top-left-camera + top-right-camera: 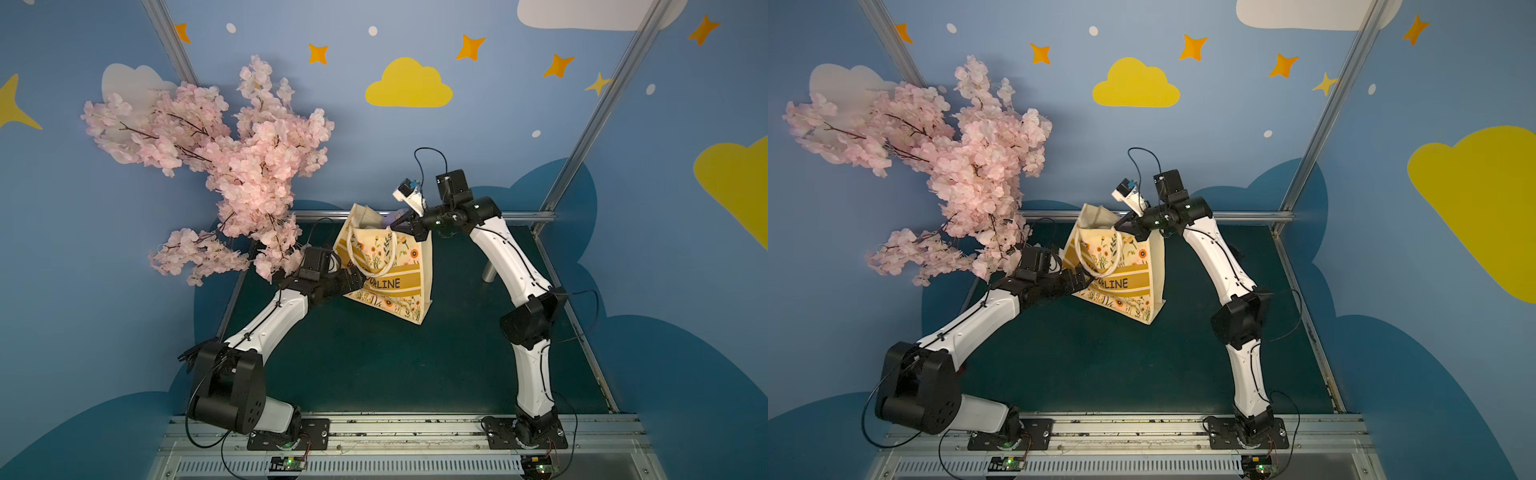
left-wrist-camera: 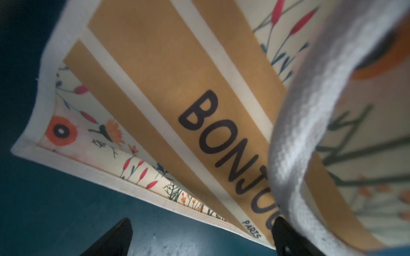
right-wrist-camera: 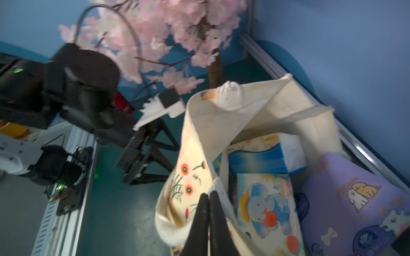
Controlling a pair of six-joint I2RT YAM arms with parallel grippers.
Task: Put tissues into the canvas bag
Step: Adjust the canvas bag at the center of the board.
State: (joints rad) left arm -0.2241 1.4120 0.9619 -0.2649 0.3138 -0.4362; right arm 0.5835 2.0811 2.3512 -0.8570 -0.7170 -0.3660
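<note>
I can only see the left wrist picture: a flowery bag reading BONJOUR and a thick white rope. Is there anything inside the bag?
Observer: Yes. The right wrist view looks into the canvas bag. An elephant-print tissue pack and a blue-and-white pack lie inside.
Visitor: Any more?
Observer: A purple pack sits at the bag's opening, beside those two.
Visitor: And what is the other arm doing?
Observer: The right tool is shut, with its tips at the bag's rim. I cannot tell whether it pinches the fabric.
</note>
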